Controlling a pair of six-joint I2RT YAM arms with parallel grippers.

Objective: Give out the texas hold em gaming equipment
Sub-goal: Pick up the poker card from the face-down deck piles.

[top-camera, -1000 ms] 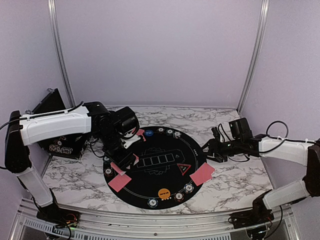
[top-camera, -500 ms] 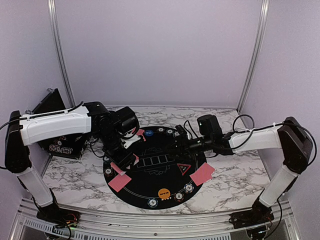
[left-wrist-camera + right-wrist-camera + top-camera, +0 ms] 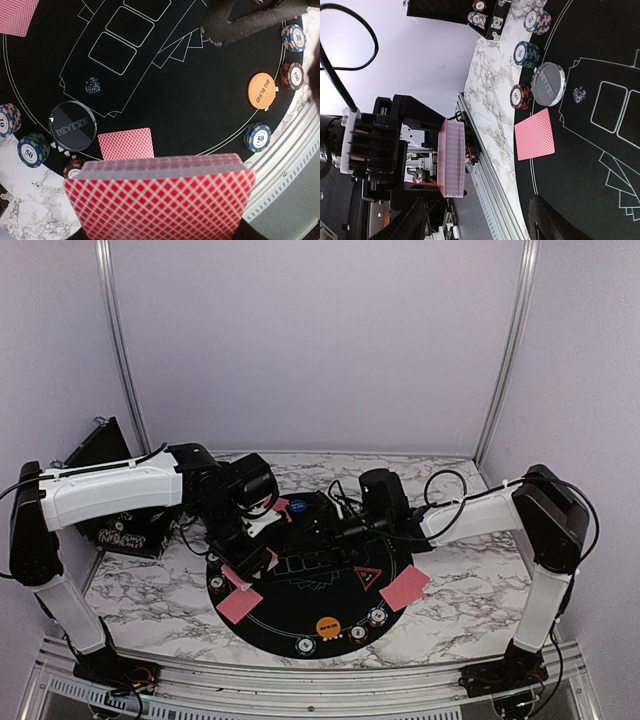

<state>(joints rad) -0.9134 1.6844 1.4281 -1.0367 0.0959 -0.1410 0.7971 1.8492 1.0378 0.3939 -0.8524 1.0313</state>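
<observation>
Left hand (image 3: 245, 556) grasping the card deck (image 3: 160, 200) above the mat (image 3: 300, 608) rim; right hand (image 3: 308, 531), released and empty, over the mat near the deck.

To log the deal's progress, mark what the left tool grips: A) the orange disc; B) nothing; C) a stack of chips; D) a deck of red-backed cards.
D: the left tool clamps the deck of red-backed cards, whose pattern fills the bottom of the left wrist view.
</observation>
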